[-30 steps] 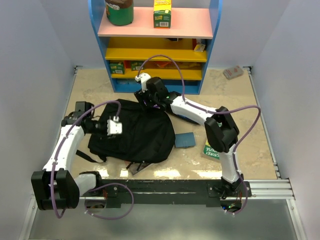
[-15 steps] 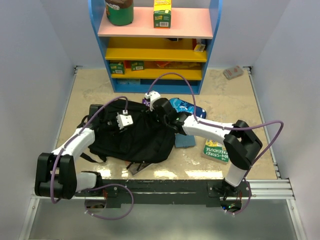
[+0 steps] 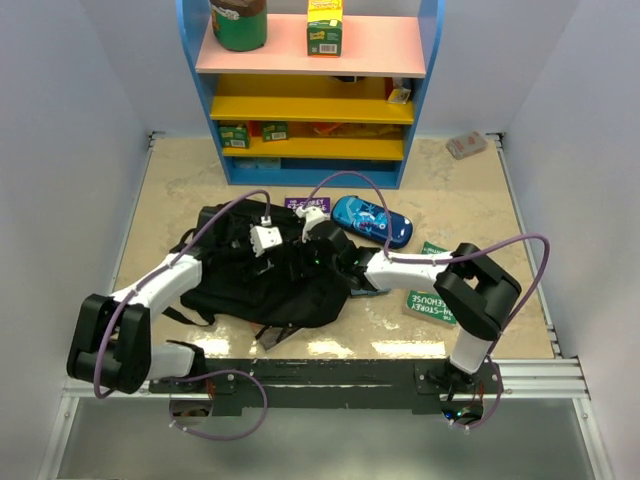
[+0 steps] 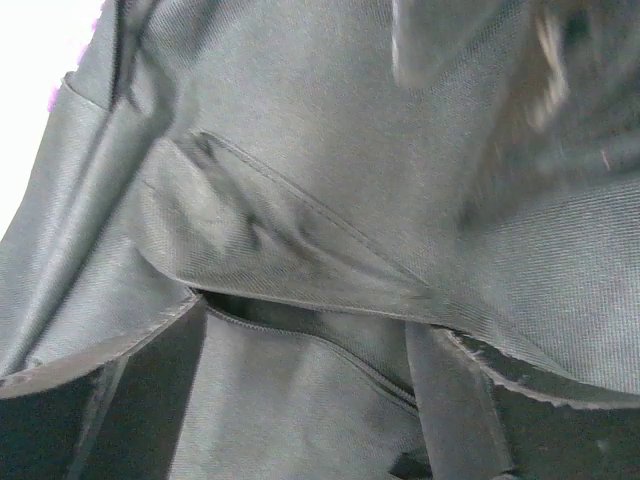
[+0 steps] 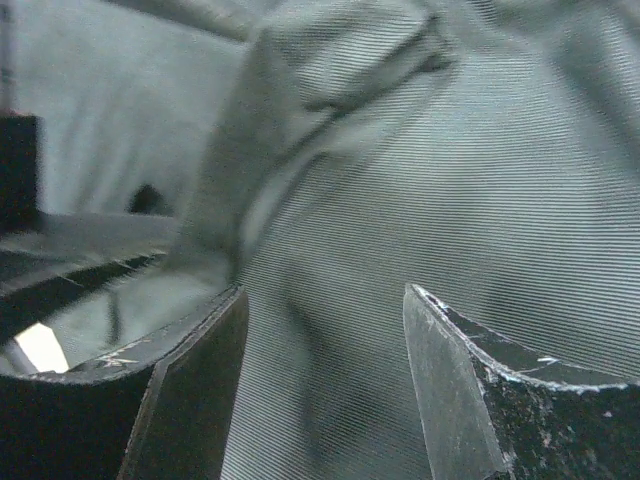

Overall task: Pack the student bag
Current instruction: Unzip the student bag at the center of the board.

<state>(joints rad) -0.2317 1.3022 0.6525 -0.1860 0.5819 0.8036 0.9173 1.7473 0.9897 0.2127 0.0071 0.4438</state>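
While slumped at lower centre-left of the overhead view, student bag (image 3: 300, 295) with long axis roughly left to right, directly under both tools, neither clearly nearer. Left gripper (image 4: 320, 330) spread wide over a fabric fold. Right gripper (image 5: 325, 300) spread too, cloth between the jaws, no sure pinch. Blue pencil case (image 3: 371, 221) just upper right, not yet packed; green book (image 3: 428, 299) lower right.

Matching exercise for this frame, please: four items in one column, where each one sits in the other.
Things:
1. black backpack
2. blue pencil case
3. green book
4. green jar

Places:
A. on the pink top shelf
B. near-right part of the table
C. middle of the table
D. on the table just in front of the shelf unit

Pairs: 1-C, 2-D, 3-B, 4-A
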